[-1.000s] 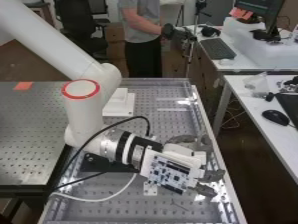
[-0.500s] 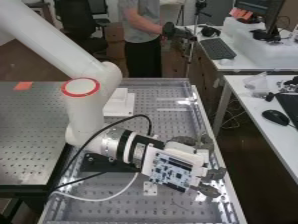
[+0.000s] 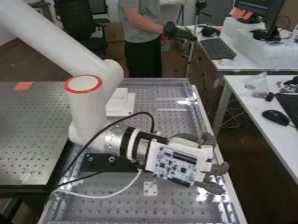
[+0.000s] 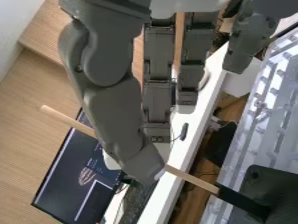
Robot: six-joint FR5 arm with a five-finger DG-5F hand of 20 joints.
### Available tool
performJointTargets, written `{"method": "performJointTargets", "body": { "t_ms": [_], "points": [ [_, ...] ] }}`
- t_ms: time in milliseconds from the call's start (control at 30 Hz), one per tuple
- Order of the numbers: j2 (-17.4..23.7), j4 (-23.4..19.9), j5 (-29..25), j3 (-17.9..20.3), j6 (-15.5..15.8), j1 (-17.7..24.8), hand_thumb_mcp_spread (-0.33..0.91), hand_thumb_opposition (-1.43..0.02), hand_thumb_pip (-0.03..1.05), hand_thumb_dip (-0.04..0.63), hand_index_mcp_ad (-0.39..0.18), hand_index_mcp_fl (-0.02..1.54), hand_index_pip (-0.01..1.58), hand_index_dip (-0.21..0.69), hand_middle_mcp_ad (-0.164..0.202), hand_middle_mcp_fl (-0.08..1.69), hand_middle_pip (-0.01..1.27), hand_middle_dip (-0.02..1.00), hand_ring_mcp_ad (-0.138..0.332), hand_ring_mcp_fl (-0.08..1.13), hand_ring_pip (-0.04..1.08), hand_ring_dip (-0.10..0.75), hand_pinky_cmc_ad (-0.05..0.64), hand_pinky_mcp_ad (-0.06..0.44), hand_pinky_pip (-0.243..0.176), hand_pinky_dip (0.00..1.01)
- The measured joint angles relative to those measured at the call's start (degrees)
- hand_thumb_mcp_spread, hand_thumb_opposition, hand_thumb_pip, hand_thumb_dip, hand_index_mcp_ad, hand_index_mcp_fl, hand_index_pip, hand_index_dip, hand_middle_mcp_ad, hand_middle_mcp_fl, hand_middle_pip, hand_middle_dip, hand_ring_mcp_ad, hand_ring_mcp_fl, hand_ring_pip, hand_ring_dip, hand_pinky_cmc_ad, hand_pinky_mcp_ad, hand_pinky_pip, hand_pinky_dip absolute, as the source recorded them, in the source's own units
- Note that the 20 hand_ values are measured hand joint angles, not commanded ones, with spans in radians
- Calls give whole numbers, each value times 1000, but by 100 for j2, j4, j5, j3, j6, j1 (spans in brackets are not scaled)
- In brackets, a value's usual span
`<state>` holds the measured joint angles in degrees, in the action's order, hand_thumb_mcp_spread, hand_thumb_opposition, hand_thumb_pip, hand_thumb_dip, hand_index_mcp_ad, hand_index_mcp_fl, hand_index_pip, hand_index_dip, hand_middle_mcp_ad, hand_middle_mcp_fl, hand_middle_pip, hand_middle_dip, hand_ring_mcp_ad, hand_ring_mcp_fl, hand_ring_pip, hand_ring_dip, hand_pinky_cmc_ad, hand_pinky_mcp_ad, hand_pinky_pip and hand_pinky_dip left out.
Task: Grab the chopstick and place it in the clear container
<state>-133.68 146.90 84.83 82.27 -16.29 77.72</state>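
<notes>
In the high view the hand (image 3: 211, 188) is above the right side of the perforated bench, beyond a white-framed circuit board. Seen in the wrist view, the hand (image 4: 116, 112) has its thumb curled across a pale wooden chopstick (image 4: 189, 178), covering the stick's middle. The chopstick slants, standing in a black holder, with its bare end past one side of the thumb and a black section on the other side, running to a dark part. Straighter fingers hang beside the thumb, with a wooden strip between them. I cannot make out which clear thing is the container.
The metal bench (image 3: 110, 205) carries a black base, a white block (image 3: 120, 102) and looping cables (image 3: 100, 197). To its right stands a white desk (image 3: 246, 107) with a mouse and a plastic bag. In the wrist view, a ridged translucent surface (image 4: 266, 112) and a monitor (image 4: 76, 170) show behind the hand.
The arm and hand have shifted slightly to the right in the high view, and the circuit board on the wrist has turned a little with them.
</notes>
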Motion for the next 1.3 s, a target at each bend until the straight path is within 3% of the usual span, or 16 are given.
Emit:
{"method": "performJointTargets", "body": {
  "t_ms": [467, 867, 1133, 1300],
  "points": [
    [33, 60, -7, -136, 79, -47, 848, -1112, 457, 290, -175, 1253, 436, 288, -28, 1354, 157, 667, 51, 546, 119, 543, 349, 309, -3, 154],
    [447, 252, 131, -346, 433, -159, 852, -1136, 429, 290, -176, 1316, 426, 337, -28, 1379, 154, 667, 52, 579, 119, 557, 349, 316, 0, 154],
    [790, 410, 183, -427, 882, -142, 848, -1136, 429, 290, -176, 1335, 407, 365, -21, 1381, 152, 663, 54, 581, 119, 557, 349, 316, 0, 154],
    [1071, 920, 401, -669, 1330, -109, 848, -1136, 429, 290, -176, 1330, 389, 368, -17, 1381, 152, 663, 51, 581, 122, 557, 349, 316, 2, 154]
  ]
}}
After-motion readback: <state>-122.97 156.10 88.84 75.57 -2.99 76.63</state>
